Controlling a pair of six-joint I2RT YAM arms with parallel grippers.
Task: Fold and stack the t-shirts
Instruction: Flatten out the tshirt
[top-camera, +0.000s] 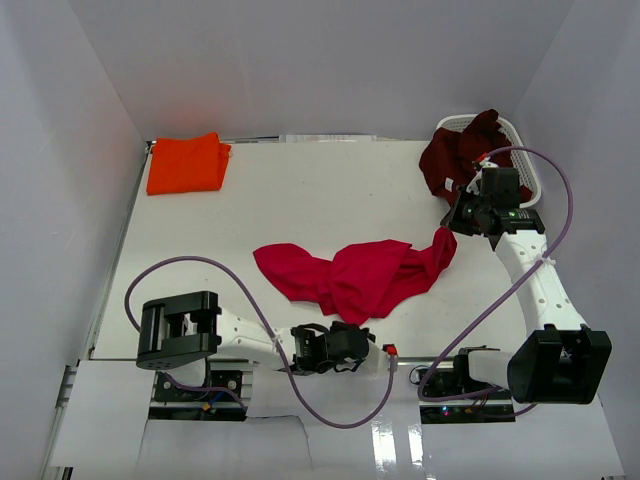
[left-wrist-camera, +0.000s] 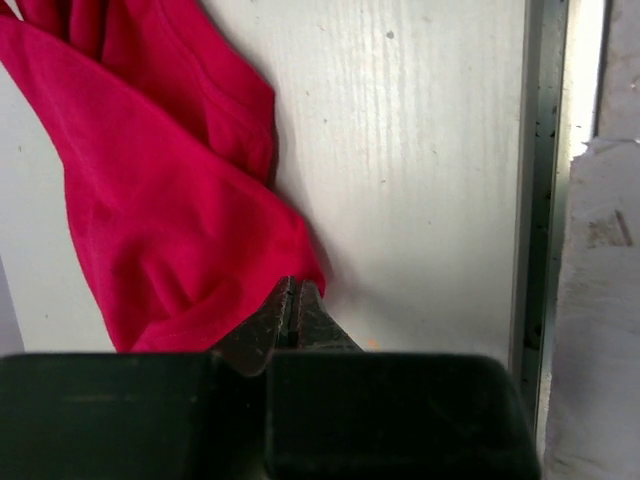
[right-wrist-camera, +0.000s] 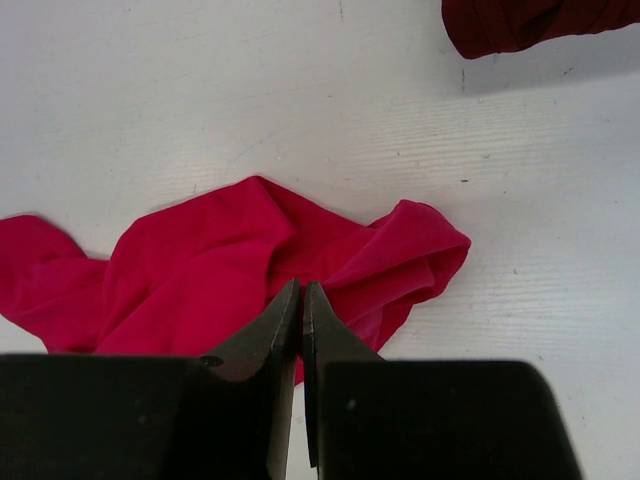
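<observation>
A crimson t-shirt (top-camera: 360, 275) lies crumpled across the middle of the table. My left gripper (top-camera: 352, 338) (left-wrist-camera: 298, 284) sits low at the crimson t-shirt's (left-wrist-camera: 160, 200) near hem with its jaws shut, and the cloth's folds run into the tips. My right gripper (top-camera: 462, 218) (right-wrist-camera: 301, 285) hovers shut and empty above the crimson t-shirt's (right-wrist-camera: 230, 260) right end. An orange t-shirt (top-camera: 186, 163) lies folded at the far left corner. A dark maroon t-shirt (top-camera: 460, 155) (right-wrist-camera: 530, 25) spills out of the basket.
The white lattice basket (top-camera: 522, 140) stands at the far right corner. A metal rail (left-wrist-camera: 540, 200) marks the table's near edge, just right of my left gripper. A purple cable (top-camera: 560, 190) loops off the right arm, and white walls enclose the table.
</observation>
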